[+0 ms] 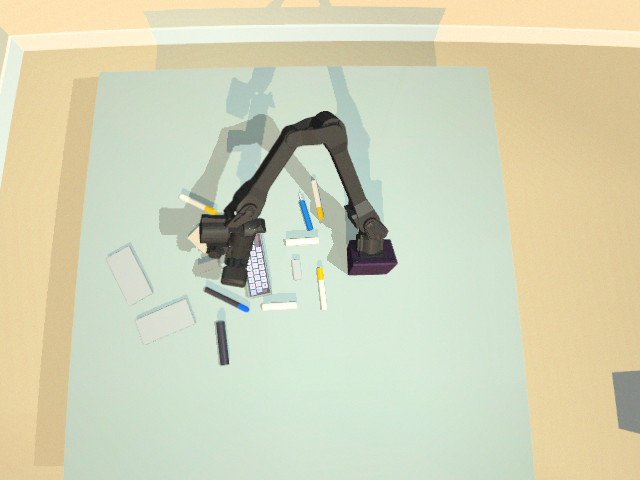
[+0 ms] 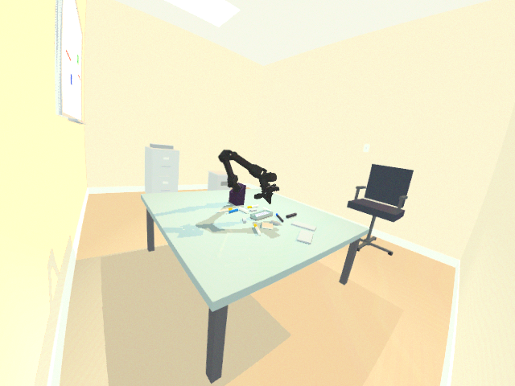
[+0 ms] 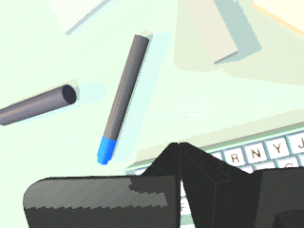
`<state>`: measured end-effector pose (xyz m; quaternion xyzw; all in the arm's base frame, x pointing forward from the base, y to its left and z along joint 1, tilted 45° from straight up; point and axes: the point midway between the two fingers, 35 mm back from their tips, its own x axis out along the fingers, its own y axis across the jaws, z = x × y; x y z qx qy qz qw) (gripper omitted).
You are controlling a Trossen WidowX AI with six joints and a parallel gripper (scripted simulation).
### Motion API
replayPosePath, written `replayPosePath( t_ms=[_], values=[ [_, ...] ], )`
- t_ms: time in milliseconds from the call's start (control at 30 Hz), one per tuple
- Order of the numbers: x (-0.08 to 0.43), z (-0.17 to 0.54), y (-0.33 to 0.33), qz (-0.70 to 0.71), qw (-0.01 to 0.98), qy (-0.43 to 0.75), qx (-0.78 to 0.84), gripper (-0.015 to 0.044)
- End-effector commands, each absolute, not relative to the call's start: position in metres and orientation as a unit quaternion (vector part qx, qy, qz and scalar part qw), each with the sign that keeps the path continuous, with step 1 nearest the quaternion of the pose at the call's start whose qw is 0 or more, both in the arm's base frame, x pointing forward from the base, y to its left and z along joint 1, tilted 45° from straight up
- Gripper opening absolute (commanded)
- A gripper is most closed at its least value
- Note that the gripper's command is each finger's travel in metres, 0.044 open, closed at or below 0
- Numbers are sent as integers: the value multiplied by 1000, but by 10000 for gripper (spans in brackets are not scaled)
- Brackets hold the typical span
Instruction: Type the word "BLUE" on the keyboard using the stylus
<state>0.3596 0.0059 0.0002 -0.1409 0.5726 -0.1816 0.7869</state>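
The keyboard (image 1: 259,276) (image 2: 261,215) (image 3: 256,152) lies on the desk, its upper part hidden under the arm in the top view. A slim blue pen with a pale pointed tip (image 1: 306,214) (image 2: 233,211), which looks like the stylus, lies between the keyboard and the arm's base. A dark stick with a blue end (image 1: 226,299) (image 2: 279,217) (image 3: 124,92) lies beyond the keyboard's near corner. My gripper (image 2: 269,202) (image 3: 178,150) is shut and empty, its tips together above the keyboard's edge in the wrist view. Key letters R, N and Y show there; much of the keyboard is hidden by the fingers.
A thick dark cylinder (image 1: 222,343) (image 3: 38,105) lies near the blue-ended stick. Two flat grey blocks (image 1: 129,274) (image 1: 165,321) lie at the left. White bars (image 1: 302,241) (image 1: 279,305) and yellow-ended white sticks (image 1: 317,198) (image 1: 321,289) lie around the keyboard. A small grey block (image 1: 296,269) lies beside it.
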Motion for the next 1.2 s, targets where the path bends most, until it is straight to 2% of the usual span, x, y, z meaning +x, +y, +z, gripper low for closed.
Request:
replayPosePath(
  t_ms=[0, 200, 533, 700, 1167],
  values=[
    [341, -39, 5, -206, 721, 627, -209, 0],
    [314, -79, 1, -227, 633, 675, -304, 0],
    [315, -77, -1, -227, 633, 675, -304, 0],
    [322, -38, -41, -228, 632, 675, -305, 0],
    [326, -21, -59, -228, 632, 675, -305, 0]
  ],
)
